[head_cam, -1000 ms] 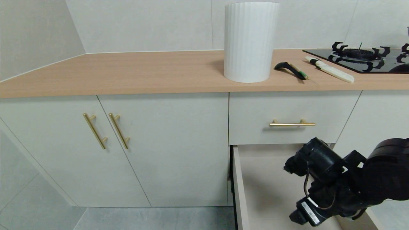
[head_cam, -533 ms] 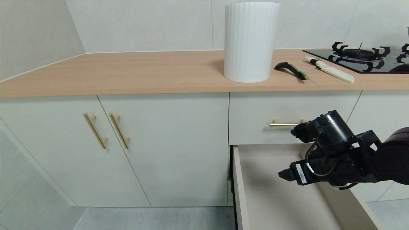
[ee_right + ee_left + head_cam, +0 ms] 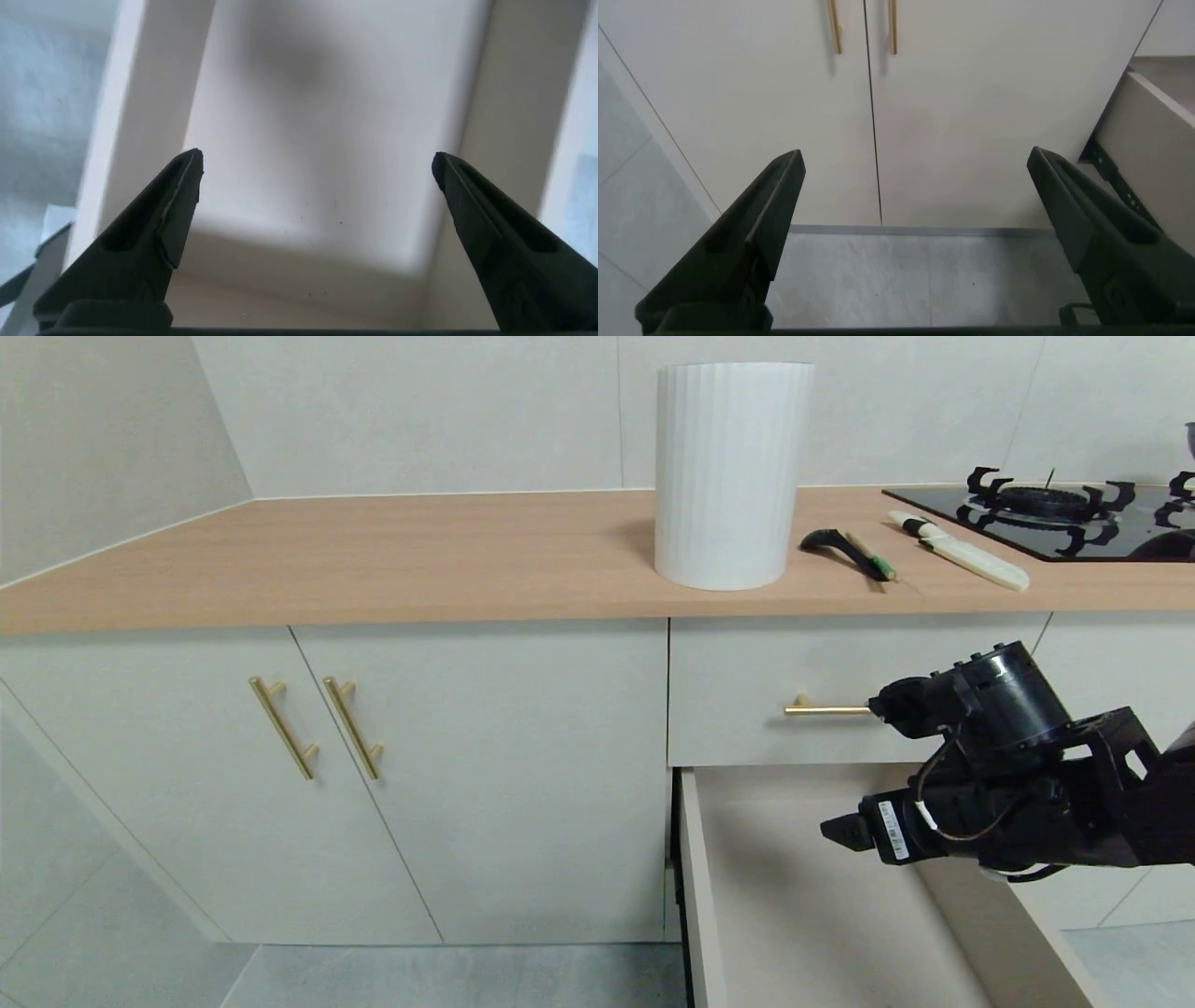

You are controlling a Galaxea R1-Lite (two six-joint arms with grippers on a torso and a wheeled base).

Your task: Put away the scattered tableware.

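Observation:
On the wooden counter [image 3: 373,560] lie a black-handled utensil with a green band [image 3: 848,550] and a white knife [image 3: 962,551], both to the right of a tall white ribbed container [image 3: 726,476]. Below them the lower drawer [image 3: 696,877] stands pulled out, with nothing on its pale floor [image 3: 318,112]. My right gripper [image 3: 840,831] [image 3: 315,163] hovers over that drawer, open and holding nothing, its fingers pointing down and to the left. My left gripper [image 3: 915,159] is open too, held low in front of the cabinet doors [image 3: 971,103] and above the grey floor [image 3: 906,271].
A black gas hob [image 3: 1055,513] sits at the counter's right end. The upper drawer with a gold handle [image 3: 826,710] is closed just behind my right wrist. Two cabinet doors with gold handles [image 3: 317,728] lie to the left. The drawer's side [image 3: 1148,131] juts out beside my left gripper.
My right gripper has risen out of the drawer and turned a little, now pointing down and to the left. The head camera has tilted up slightly.

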